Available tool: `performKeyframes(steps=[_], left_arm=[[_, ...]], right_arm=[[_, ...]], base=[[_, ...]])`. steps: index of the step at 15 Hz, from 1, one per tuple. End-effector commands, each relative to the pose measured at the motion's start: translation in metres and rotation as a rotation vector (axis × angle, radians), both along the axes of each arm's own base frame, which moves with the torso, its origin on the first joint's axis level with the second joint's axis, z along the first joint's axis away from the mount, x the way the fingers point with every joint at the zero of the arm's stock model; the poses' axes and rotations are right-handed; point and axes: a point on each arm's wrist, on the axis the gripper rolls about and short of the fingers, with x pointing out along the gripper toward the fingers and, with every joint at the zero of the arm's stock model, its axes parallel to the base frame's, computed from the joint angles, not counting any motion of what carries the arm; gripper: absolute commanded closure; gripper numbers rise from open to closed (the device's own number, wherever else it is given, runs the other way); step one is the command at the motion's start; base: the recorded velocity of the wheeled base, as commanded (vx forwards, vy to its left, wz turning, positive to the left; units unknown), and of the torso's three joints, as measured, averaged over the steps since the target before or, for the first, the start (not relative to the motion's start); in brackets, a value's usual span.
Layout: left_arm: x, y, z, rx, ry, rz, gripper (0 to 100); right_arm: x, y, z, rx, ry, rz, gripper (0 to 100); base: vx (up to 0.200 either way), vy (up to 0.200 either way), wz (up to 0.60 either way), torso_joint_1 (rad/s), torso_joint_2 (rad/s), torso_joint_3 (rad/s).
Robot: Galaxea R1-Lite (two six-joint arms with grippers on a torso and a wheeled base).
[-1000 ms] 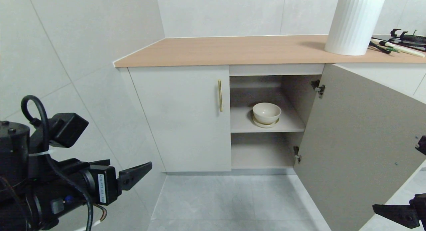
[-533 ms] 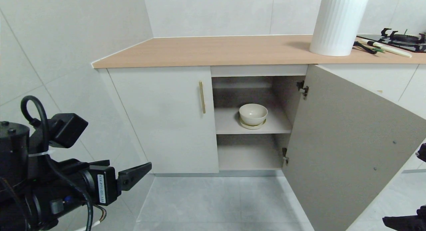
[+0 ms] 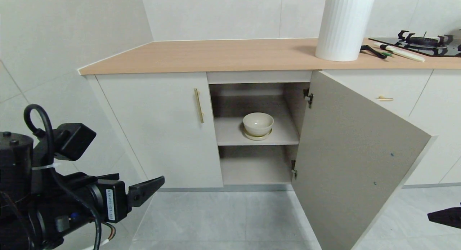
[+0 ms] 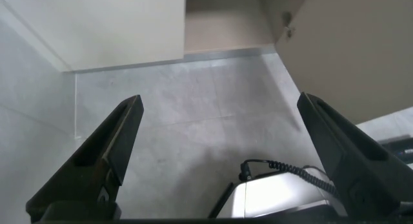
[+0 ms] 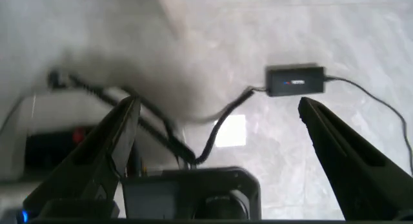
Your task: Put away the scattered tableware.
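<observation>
**So, bowl is in the cupboard, loose utensils lie on the worktop, both jaws empty**

The wooden worktop point(image 3: 216, 55) runs over a low cupboard point(image 3: 155, 127). The cupboard's right door point(image 3: 353, 152) stands wide open and swings out toward the right arm's side.

Your left arm point(image 3: 54, 192) hangs low at the left, over the floor and well apart from the cupboard. In the left wrist view its jaws are spread wide with nothing between them. The right arm's jaws are also spread and empty in the right wrist view, with floor, cables, a black power adapter and part of the robot's base below them. In the head view just a dark tip point(image 3: 444, 217) of that arm enters at the lower right.

A tall white ribbed container point(image 3: 344, 26) stands on the worktop above the open door. Inside the cupboard, a cream bowl point(image 3: 258, 123) sits upright on a small plate point(image 3: 256, 137), both on the upper shelf point(image 3: 230, 134). I judge these two pieces are put away already.

What remains, I think, are the thin utensils point(image 3: 396, 52) on the worktop just beside the container, on its right. They lie higher than both jaws and far to the right. Their long axis goes roughly along the worktop, slanting a little toward the front edge. The right arm is clearly the nearer one, but the open door stands between it and the cupboard shelf.

What these utensils are is hard to say: one looks pale and long, one has a dark handle, and they partly overlap. The lower shelf is in shadow, and the back of the cupboard is hard to make out.
</observation>
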Motion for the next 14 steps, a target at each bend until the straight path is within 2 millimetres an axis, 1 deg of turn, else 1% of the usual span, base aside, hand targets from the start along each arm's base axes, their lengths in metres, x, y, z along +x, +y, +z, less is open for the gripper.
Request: performKeyframes(steps=[1,4,8,9,12,14], left_arm=[[0.0,0.0,0.0,-0.001,0.001,-0.001,0],[0.0,0.0,-0.001,0.0,0.002,-0.001,0],[0.0,0.0,-0.001,0.001,0.004,-0.001,0],[0.0,0.0,-0.001,0.001,0.004,-0.001,0],[0.0,0.0,-0.001,0.001,0.004,-0.001,0],[0.0,0.0,-0.001,0.001,0.004,-0.001,0]], right_arm=[[0.019,-0.017,0.005,-0.004,-0.011,-0.138,0],[0.049,-0.032,0.001,0.016,-0.093,-0.246,0],[0.086,-0.034,-0.013,0.108,-0.164,-0.359,0],[0.091,-0.034,-0.014,0.121,-0.176,-0.372,0],[0.097,-0.033,-0.02,0.136,-0.179,-0.381,0],[0.098,-0.025,-0.022,0.146,-0.169,-0.352,0]], base=[[0.0,0.0,0.0,0.0,0.0,0.0],[0.0,0.0,0.0,0.0,0.0,0.0],[0.0,0.0,0.0,0.0,0.0,0.0],[0.0,0.0,0.0,0.0,0.0,0.0],[0.0,0.0,0.0,0.0,0.0,0.0],[0.0,0.0,0.0,0.0,0.0,0.0]])
